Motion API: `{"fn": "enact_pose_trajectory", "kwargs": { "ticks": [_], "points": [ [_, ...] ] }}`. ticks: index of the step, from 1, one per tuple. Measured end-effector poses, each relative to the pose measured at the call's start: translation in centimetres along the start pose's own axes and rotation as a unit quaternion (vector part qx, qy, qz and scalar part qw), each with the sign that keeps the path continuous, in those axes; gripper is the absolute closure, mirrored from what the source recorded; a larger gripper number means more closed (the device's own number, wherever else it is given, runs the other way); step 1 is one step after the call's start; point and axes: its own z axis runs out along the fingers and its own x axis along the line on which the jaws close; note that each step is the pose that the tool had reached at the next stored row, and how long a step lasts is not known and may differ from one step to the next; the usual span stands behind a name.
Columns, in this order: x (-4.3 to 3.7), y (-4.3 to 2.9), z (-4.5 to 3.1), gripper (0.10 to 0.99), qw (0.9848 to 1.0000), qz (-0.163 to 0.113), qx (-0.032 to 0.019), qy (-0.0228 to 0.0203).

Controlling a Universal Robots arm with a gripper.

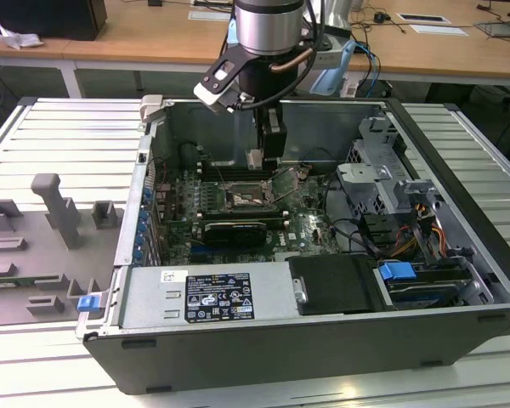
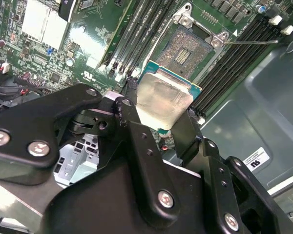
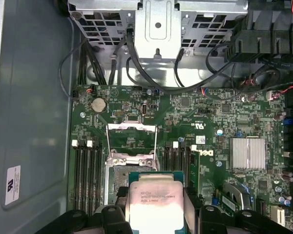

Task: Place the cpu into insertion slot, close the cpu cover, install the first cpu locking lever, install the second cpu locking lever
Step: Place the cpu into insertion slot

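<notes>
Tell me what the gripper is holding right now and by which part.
The cpu, pinched between the jaws by two opposite edges, not yet in the insertion slot.

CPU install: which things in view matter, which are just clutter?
Job: gripper, shut on the cpu; insertion slot; cpu cover, raised open.
Lying about: graphics card; memory slots; heatsink; grey foam tray.

Ribbed pale metal table [image 1: 59, 136]. Open computer case [image 1: 238, 365] lies on its side, toward exterior view's right. Grey moulded fixture [image 1: 34, 255] just beside case, at exterior view's left.
</notes>
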Motion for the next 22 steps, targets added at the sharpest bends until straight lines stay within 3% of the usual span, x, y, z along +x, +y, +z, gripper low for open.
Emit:
{"fn": "enact_pose_trajectory", "kwargs": {
  "ticks": [22],
  "points": [
    [0.02,-0.08,0.53,0.557,1.0000,0.007,-0.0001,-0.0007]
  ]
}}
